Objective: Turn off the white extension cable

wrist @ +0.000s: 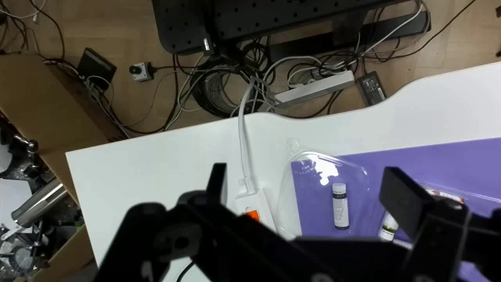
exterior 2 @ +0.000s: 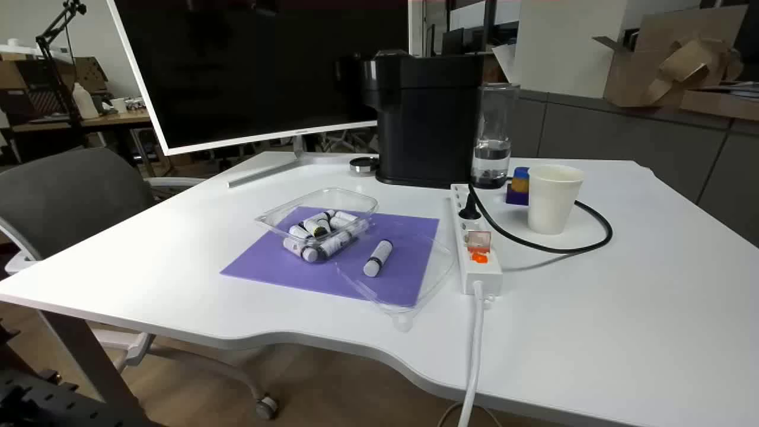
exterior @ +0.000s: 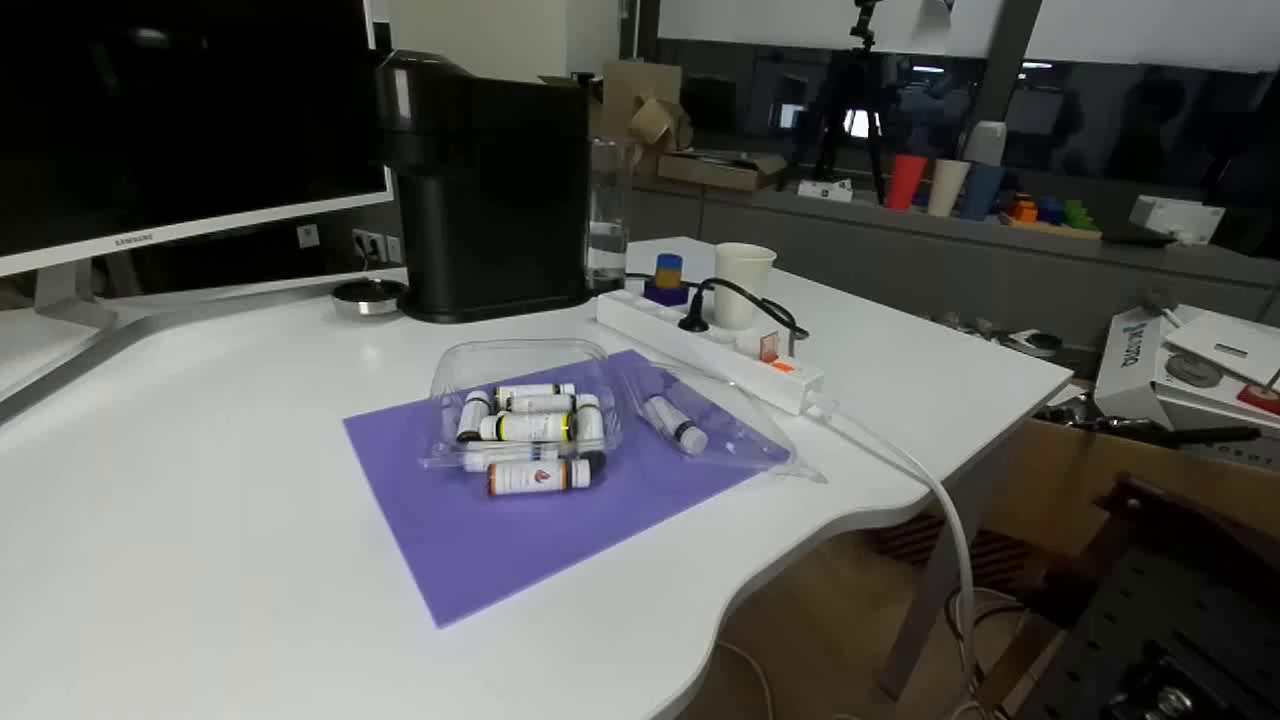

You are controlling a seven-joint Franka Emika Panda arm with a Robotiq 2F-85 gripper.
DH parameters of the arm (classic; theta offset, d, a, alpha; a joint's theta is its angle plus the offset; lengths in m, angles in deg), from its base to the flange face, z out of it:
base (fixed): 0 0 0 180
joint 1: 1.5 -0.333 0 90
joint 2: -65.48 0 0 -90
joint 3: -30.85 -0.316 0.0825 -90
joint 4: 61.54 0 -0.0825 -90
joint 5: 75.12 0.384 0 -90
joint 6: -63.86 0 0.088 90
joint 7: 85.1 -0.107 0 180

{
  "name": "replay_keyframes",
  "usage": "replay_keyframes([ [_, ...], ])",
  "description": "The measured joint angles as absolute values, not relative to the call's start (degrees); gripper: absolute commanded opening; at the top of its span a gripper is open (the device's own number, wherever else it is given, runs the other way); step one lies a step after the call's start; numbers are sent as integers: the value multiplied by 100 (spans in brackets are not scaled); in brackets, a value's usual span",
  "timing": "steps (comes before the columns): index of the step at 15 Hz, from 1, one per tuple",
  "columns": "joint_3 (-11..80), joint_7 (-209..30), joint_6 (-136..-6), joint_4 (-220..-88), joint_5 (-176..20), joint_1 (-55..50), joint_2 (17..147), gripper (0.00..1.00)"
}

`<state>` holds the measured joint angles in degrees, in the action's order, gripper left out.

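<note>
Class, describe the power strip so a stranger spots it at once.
On the white table, find the black machine. The power strip runs from near its base, past the pale cup. Unlike its neighbours, it's a long white bar with a black plug and orange patch.

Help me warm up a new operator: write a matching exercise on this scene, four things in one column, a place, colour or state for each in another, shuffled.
Column one
1. black plug
2. switch
3. cup near the plug
4. hand

Column two
A. off-white, standing upright
B. open, jaws apart
C. in a socket of the white extension cable
D. orange-red

Pairs: 1-C, 2-D, 3-A, 4-B
</note>
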<state>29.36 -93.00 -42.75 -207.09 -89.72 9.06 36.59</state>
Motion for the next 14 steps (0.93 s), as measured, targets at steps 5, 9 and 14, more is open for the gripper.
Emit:
replay_keyframes([
  [5,2936,-9300,-4275,-20709,-8972,906,3659,100],
  [9,2936,-9300,-4275,-20709,-8972,906,3659,100],
  [14,2967,-9304,-4352,-20709,-8988,891,3665,100],
])
